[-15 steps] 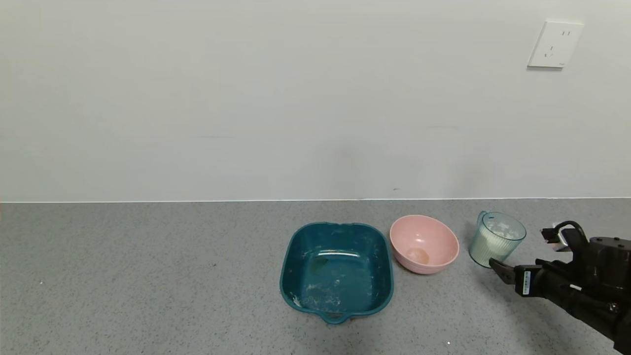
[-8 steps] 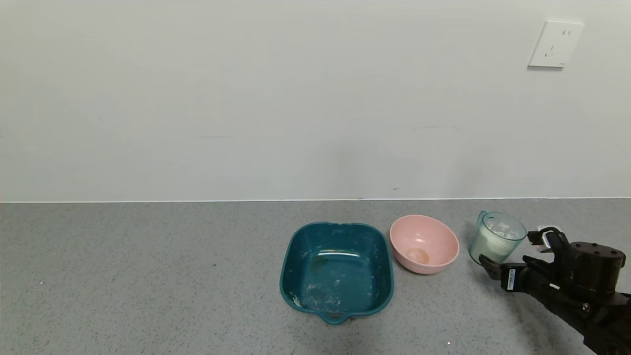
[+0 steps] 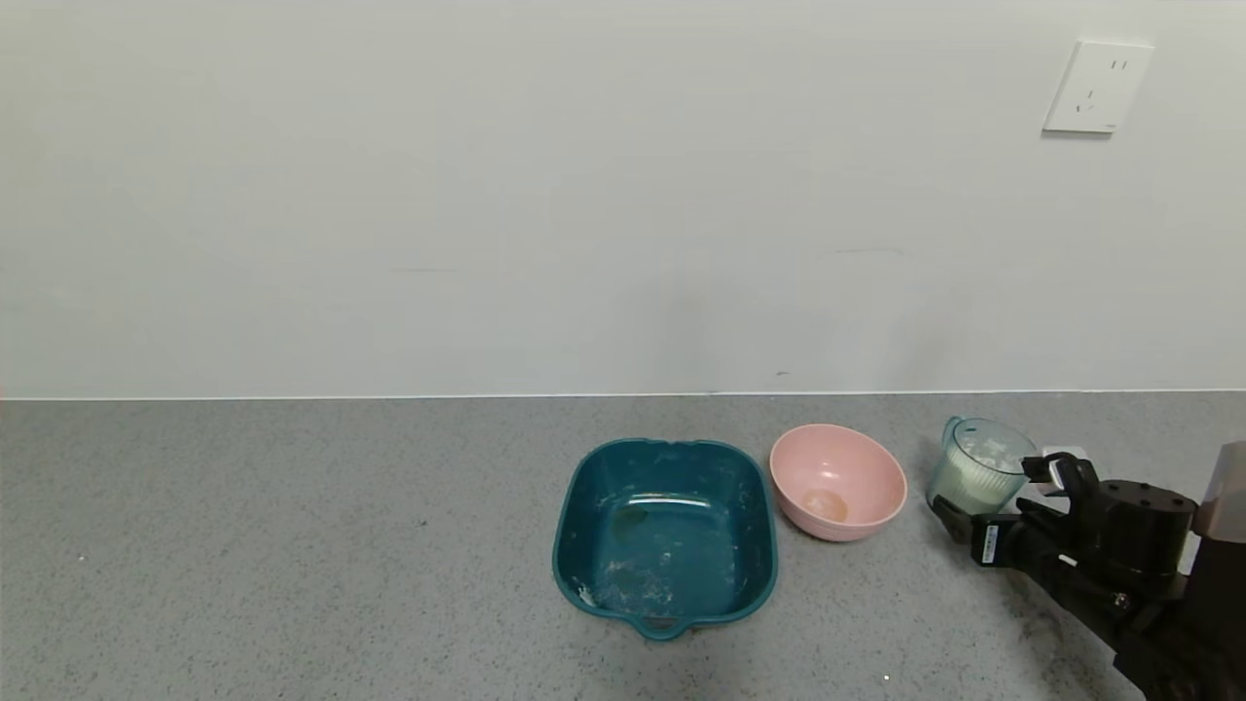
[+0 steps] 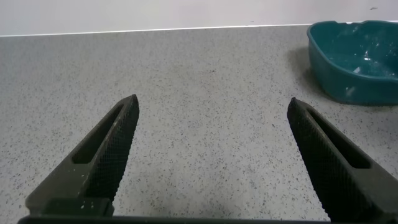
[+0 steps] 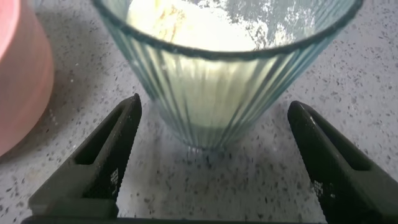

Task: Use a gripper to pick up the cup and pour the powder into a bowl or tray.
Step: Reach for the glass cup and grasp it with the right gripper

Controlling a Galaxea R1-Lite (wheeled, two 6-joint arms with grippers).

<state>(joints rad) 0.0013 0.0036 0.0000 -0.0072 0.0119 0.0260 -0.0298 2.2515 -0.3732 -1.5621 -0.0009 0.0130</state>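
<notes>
The ribbed pale blue-green cup [image 3: 978, 465] stands upright at the right of the counter with white powder [image 3: 985, 454] inside. The pink bowl [image 3: 837, 480] sits just to its left. My right gripper [image 3: 995, 490] is open, with its fingers on either side of the cup's lower part. In the right wrist view the cup [image 5: 217, 81] and its powder [image 5: 186, 25] fill the space ahead of the gripper [image 5: 213, 109], with a gap between each finger and the cup. My left gripper [image 4: 213, 106] is open and empty over bare counter and does not show in the head view.
A dark teal square tray [image 3: 665, 534] with white smears sits left of the pink bowl and shows in the left wrist view [image 4: 357, 62]. The pink bowl's side [image 5: 18, 81] is close beside the cup. The wall runs behind the counter.
My right gripper has moved forward and to the left toward the cup, so its open fingers now stand on both sides of the cup. The cup, bowl and tray have not moved.
</notes>
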